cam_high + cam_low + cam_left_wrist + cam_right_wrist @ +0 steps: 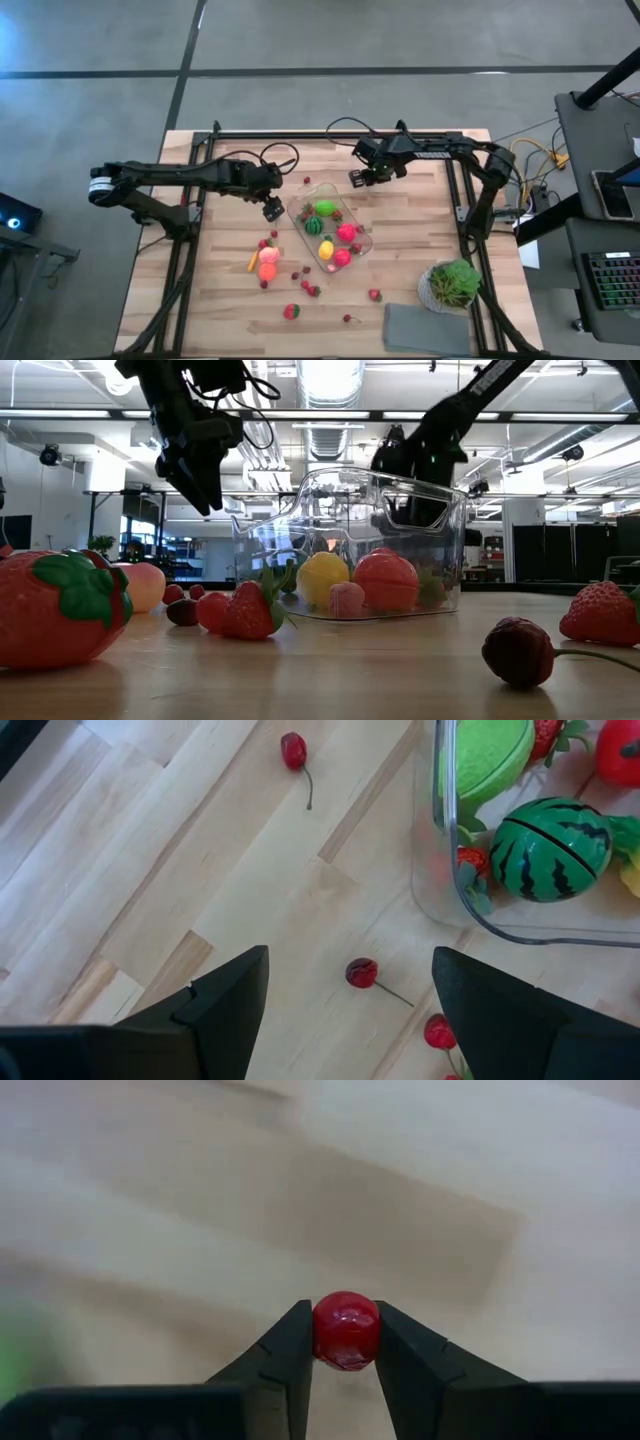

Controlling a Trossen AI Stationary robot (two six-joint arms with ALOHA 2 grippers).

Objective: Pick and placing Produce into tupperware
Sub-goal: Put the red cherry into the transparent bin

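The clear tupperware stands mid-table with a watermelon, a green fruit and other produce inside. My right gripper hovers just beyond the tub's far end, shut on a small red cherry. My left gripper hangs open over the table by the tub's left side. A loose cherry lies on the wood below its gap, and the fingers touch nothing. More produce lies scattered on the near-left table. My right gripper pinches the cherry by its two opposite sides between the free ends of its two fingers. The fingers point steeply down from above. The cherry is lifted clear of the wood.
A potted green plant and a flat grey cloth sit at the near right. Strawberries and a dark cherry lie near the front edge. Another cherry rests left of the tub.
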